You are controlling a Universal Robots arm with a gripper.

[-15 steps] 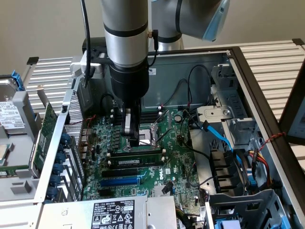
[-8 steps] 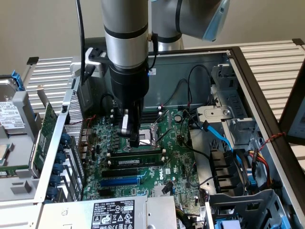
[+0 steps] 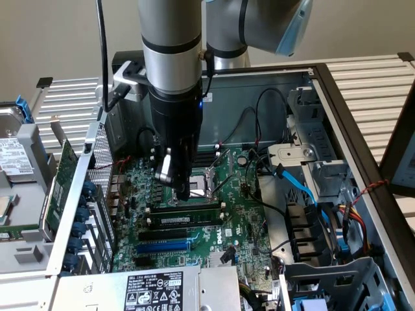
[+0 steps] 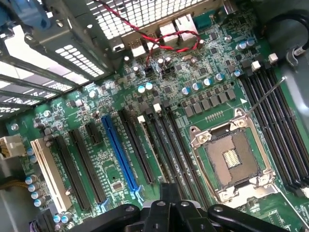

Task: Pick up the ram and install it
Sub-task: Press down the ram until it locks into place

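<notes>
Hovering gripper (image 3: 183, 189) above motherboard (image 3: 240, 214) — ram (image 3: 185, 220) apparently seated, slots beside open.

Silver-grey tubular arm (image 3: 170, 39), blue joint cap, black wrist housing, black tool (image 3: 176, 184), black cable.

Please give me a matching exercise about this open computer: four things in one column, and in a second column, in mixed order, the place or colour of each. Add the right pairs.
Column 1
1. ram
2. processor socket
3. blue slot
4. twisted wire

Column 2
A. red and black, running near the rear ports
B. on edge among the long black slots, with a white label on its side
C. square, with a silver metal frame around it
D. lying between two black slots on the green board

Pairs: 1-B, 2-C, 3-D, 4-A
</notes>
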